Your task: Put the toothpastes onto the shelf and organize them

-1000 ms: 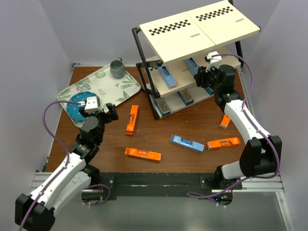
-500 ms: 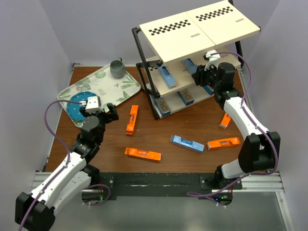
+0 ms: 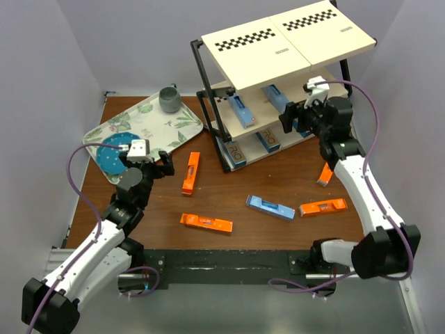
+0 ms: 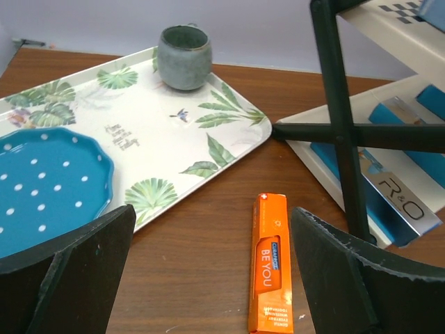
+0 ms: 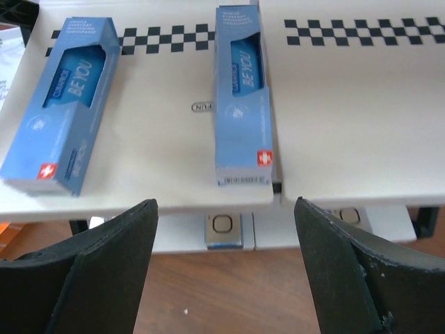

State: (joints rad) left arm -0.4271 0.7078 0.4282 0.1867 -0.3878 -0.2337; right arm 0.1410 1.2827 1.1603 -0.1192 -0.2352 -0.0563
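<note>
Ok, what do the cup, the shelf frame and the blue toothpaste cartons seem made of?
The cup looks like glazed ceramic: mottled grey-green, dull sheen. The shelf frame seems painted metal: thin matte black bars. The blue toothpaste cartons look like printed cardboard: crisp folded edges, slight gloss.

Black-framed shelf with cream boards: black-and-white checker strips on the boards.
Blue toothpaste carton and second blue carton: white lettering, small red square with white cross.
Silver-white carton: dark lettering.
Orange toothpaste carton: white letters on orange panel.
Brown wooden table.
White rectangular tray: green leaf print.
Blue scalloped plate: white dots.
Grey-green glazed cup.
</note>
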